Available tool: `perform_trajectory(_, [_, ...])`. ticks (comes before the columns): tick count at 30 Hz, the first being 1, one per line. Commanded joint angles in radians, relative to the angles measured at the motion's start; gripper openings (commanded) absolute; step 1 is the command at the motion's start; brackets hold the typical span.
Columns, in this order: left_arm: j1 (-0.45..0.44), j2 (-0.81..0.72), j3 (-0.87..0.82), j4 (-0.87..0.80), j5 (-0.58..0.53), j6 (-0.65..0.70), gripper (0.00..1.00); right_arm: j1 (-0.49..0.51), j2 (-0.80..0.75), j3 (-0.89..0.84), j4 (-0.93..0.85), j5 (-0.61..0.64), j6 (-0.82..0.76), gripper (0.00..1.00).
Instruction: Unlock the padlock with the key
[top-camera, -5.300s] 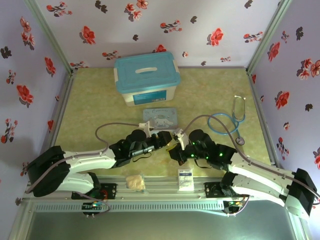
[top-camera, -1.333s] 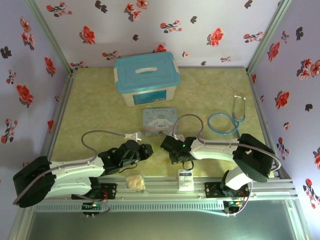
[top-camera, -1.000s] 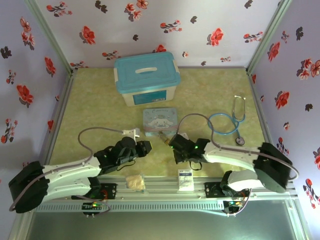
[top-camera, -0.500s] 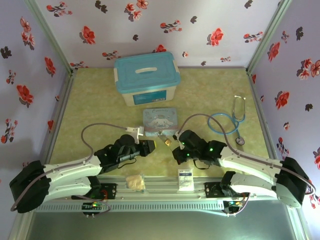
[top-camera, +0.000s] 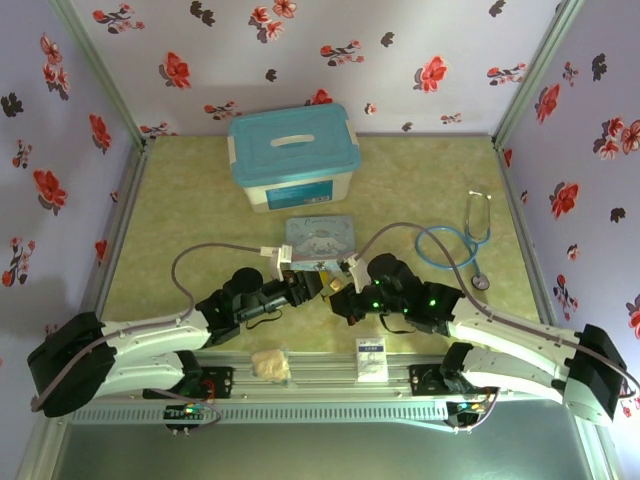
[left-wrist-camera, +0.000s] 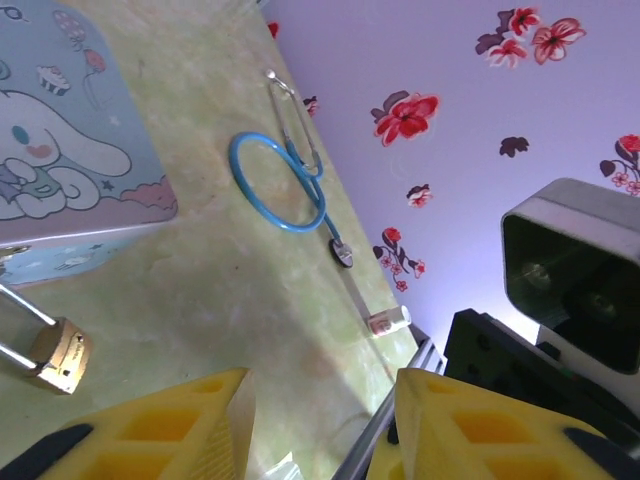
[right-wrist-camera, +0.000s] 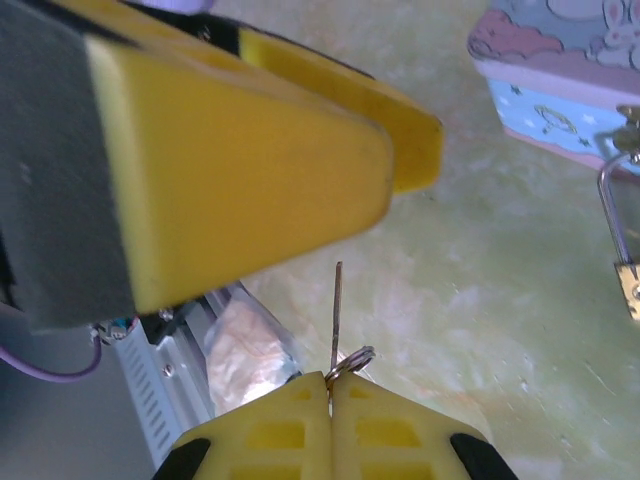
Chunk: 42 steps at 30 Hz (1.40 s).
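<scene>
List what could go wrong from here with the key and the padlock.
The padlock hangs by its shackle from the tin's clasp, outside the left gripper's open jaws; pushed by the key, it would likely swing.
The right gripper pinches the key only at its ring end, so the thin blade may pivot or slip.
The left gripper's yellow finger sits close to the key in the right wrist view; they could collide.

There is one padlock (left-wrist-camera: 58, 354), one key (right-wrist-camera: 337, 310), one blue cartoon tin (top-camera: 320, 240), one teal-lidded storage box (top-camera: 293, 155) and one stethoscope (left-wrist-camera: 322, 200). At the near edge of the bench (top-camera: 200, 220) lie one pale bag (top-camera: 268, 364) and one white card (top-camera: 371, 358). There are two claws, the left claw (left-wrist-camera: 320, 420) and the right claw (right-wrist-camera: 330, 400).
</scene>
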Motion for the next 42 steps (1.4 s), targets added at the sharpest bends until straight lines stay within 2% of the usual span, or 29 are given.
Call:
perform_trajectory(1, [-0.006, -0.008, -0.018, 0.061, 0.023, -0.007, 0.41, -0.015, -0.036, -0.031, 0.080, -0.036, 0.030, 0.00])
perform_trajectory(5, [-0.007, 0.007, -0.036, 0.139, 0.028, -0.031, 0.34, -0.037, -0.046, -0.043, 0.113, -0.060, 0.045, 0.00])
perform_trajectory(8, [-0.008, 0.001, -0.080, 0.208, 0.027, -0.051, 0.33, -0.050, -0.057, -0.040, 0.112, -0.067, 0.042, 0.00])
perform_trajectory(12, [-0.010, -0.014, -0.077, 0.182, 0.028, -0.052, 0.26, -0.079, -0.073, -0.066, 0.164, -0.104, 0.071, 0.00])
perform_trajectory(25, [-0.016, 0.007, -0.073, 0.247, 0.052, -0.064, 0.25, -0.106, -0.090, -0.116, 0.260, -0.141, 0.125, 0.00])
perform_trajectory(32, [-0.015, 0.016, -0.085, 0.280, 0.055, -0.077, 0.11, -0.119, -0.068, -0.128, 0.303, -0.160, 0.146, 0.00])
perform_trajectory(35, [-0.017, 0.019, -0.087, 0.280, 0.055, -0.080, 0.00, -0.123, -0.065, -0.130, 0.321, -0.162, 0.154, 0.00])
perform_trajectory(38, [-0.016, 0.014, -0.087, 0.280, 0.056, -0.078, 0.00, -0.129, -0.067, -0.132, 0.326, -0.163, 0.158, 0.00])
perform_trajectory(39, [-0.017, 0.012, -0.086, 0.278, 0.056, -0.077, 0.00, -0.131, -0.068, -0.133, 0.328, -0.161, 0.162, 0.11])
perform_trajectory(41, [-0.017, 0.002, -0.083, 0.268, 0.051, -0.077, 0.00, -0.140, -0.082, -0.151, 0.370, -0.153, 0.193, 0.49])
perform_trajectory(42, [-0.017, -0.004, -0.079, 0.259, 0.041, -0.078, 0.00, -0.146, -0.091, -0.177, 0.434, -0.148, 0.229, 0.63])
